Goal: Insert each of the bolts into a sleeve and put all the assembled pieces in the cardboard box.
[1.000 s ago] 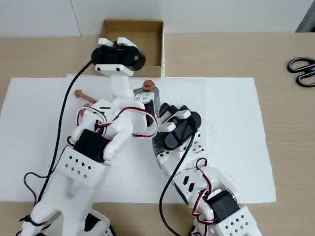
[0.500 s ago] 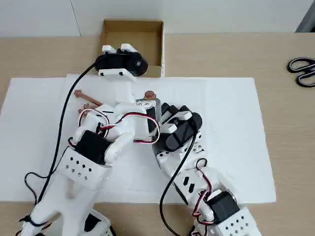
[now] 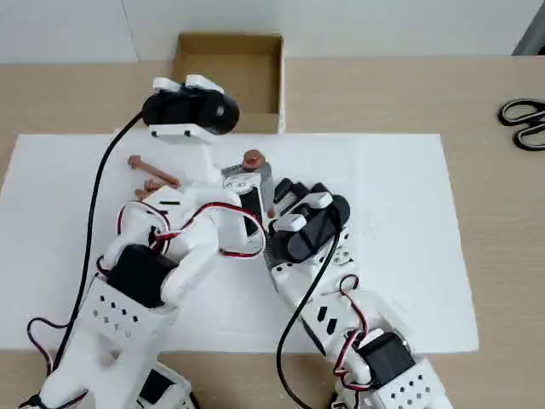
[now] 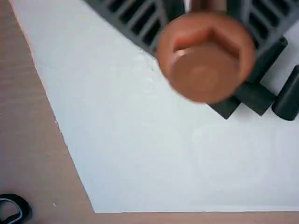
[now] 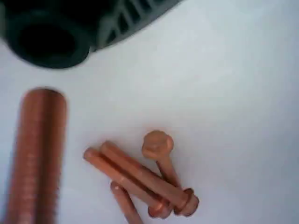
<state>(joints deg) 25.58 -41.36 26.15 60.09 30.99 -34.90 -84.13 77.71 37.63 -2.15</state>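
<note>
Left gripper (image 3: 247,181) clamped on copper bolt (image 4: 205,56), just short of the cardboard box (image 3: 247,81). Right gripper (image 3: 279,203) grips black sleeve (image 5: 46,42), slightly farther from box. Loose bolts (image 5: 140,177) nearby on paper sheet (image 3: 400,221).

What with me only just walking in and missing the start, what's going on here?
The left gripper holds a bolt over the white sheet, its shaft close to a black sleeve held by the right gripper but not yet inside it. More bolts lie loose on the sheet; the cardboard box sits beyond.
</note>
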